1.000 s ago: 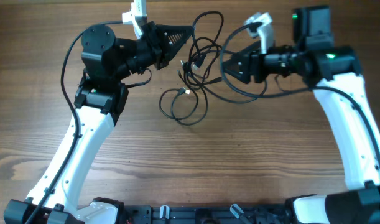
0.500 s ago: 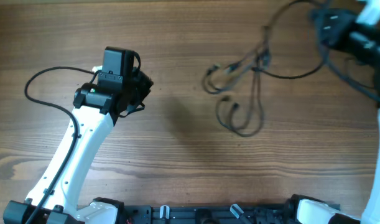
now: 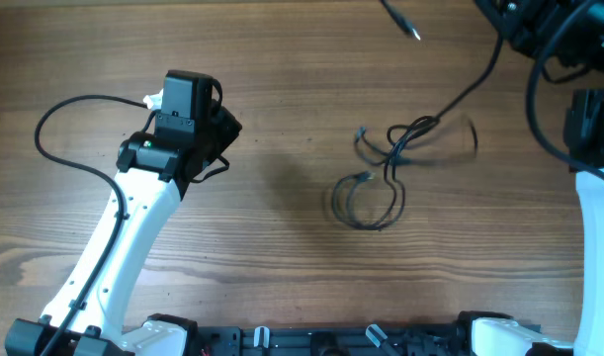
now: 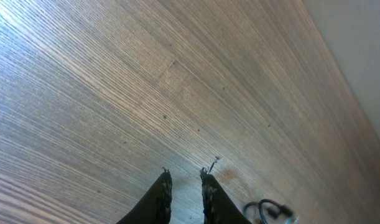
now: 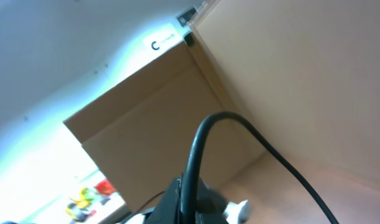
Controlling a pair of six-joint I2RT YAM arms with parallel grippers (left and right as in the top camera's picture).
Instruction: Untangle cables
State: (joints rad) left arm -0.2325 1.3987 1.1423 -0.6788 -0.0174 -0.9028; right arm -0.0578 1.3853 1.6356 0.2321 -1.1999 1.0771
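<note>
A cardboard box fills the right wrist view. The right gripper pinches one strand; the cables hang over the wooden table, well apart from the empty, nearly closed left gripper.

We see the cables hanging in a loose bunch above the table. One cord goes up from the bunch toward the right arm, at the far right corner. One plug end sits behind the bunch, near the far edge. The left arm is well apart, to the left of the bunch.
</note>
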